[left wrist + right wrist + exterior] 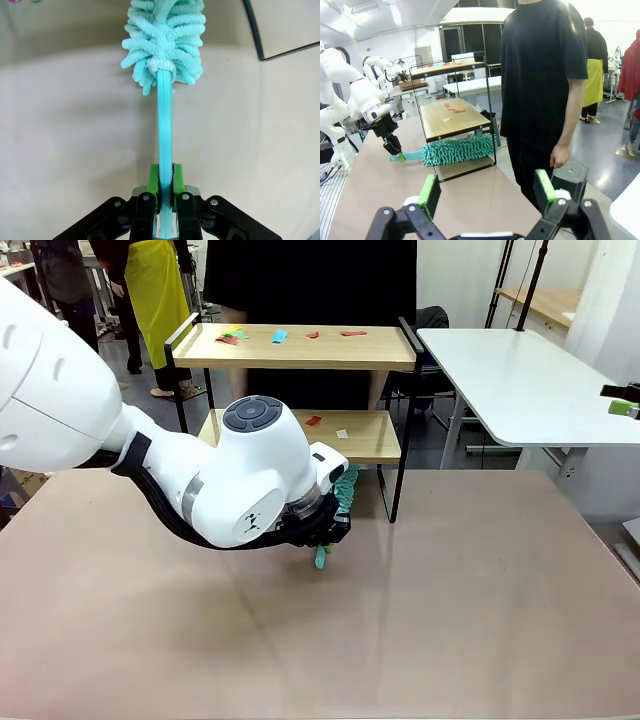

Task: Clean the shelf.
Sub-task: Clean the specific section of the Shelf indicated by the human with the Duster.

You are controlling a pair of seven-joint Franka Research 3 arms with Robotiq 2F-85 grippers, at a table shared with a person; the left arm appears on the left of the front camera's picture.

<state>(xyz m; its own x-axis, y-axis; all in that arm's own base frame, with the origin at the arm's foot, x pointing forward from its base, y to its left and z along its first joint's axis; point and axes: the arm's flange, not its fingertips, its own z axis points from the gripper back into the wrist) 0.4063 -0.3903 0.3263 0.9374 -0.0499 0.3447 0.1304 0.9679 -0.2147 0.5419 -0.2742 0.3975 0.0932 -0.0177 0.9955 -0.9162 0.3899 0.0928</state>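
Observation:
The shelf (380, 350) stands at the table's far edge, two wooden boards in a black frame, also seen from the side in the right wrist view (465, 122). Coloured paper scraps (279, 336) lie on its top board, and a red scrap (313, 421) and a white one on the lower board. My left gripper (165, 180) is shut on the thin handle of a teal fluffy duster (165, 40). The duster head (457, 150) reaches in below the lower board. My right gripper (487, 192) stands open and holds nothing, well away from the shelf.
A person in black (545, 75) stands right behind the shelf, one hand (560, 155) hanging down. A white table (520, 380) stands at the back right. The brown table top (450, 620) spreads out in front of the shelf.

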